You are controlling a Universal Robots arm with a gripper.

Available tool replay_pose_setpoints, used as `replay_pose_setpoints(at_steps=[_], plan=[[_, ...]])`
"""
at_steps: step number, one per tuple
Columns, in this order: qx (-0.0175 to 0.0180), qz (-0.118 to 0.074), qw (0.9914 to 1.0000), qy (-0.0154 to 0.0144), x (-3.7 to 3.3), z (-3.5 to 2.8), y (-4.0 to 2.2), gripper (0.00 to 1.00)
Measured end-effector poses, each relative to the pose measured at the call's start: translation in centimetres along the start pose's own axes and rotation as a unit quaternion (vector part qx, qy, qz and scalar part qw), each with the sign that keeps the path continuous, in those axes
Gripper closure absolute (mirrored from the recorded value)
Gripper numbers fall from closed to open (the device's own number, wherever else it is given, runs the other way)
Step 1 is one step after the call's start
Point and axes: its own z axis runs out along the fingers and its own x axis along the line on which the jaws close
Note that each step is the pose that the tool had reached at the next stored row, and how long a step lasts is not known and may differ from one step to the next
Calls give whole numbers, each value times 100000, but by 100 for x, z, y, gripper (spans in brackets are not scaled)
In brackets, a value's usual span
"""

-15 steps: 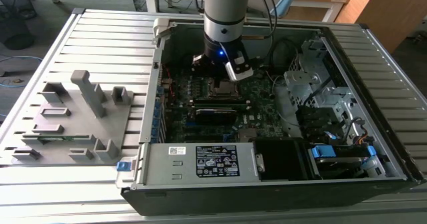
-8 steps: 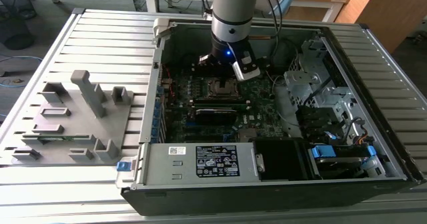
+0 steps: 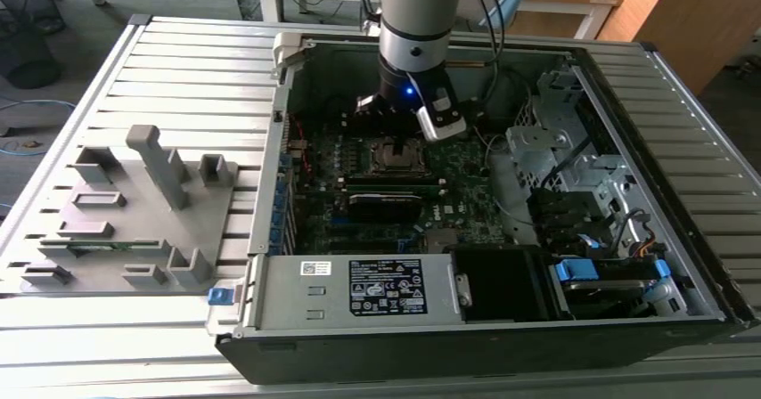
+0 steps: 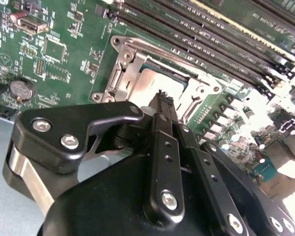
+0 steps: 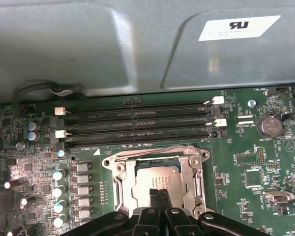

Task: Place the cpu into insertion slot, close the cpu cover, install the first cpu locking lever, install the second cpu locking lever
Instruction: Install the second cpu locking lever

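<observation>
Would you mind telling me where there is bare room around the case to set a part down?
The ribbed table is bare between the grey fixture block and the computer case, and along the strip at the exterior view's right. Inside the case it is crowded: the gripper hangs over the cpu, with memory slots alongside.

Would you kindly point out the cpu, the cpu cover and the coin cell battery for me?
cpu (image 5: 157, 176): first wrist view, middle of its grey top.
cpu cover (image 5: 126, 182): first wrist view, one side bar of the frame.
coin cell battery (image 5: 269, 125): first wrist view, its round face.
</observation>
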Motion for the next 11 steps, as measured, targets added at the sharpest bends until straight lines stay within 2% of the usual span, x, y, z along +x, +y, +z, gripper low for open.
replay_pose_setpoints(at_steps=[4, 11], plan=[[-6, 1, 100000, -2, -1, -33, 3, 89], [-8, 0, 100000, -3, -1, -41, 4, 89]])
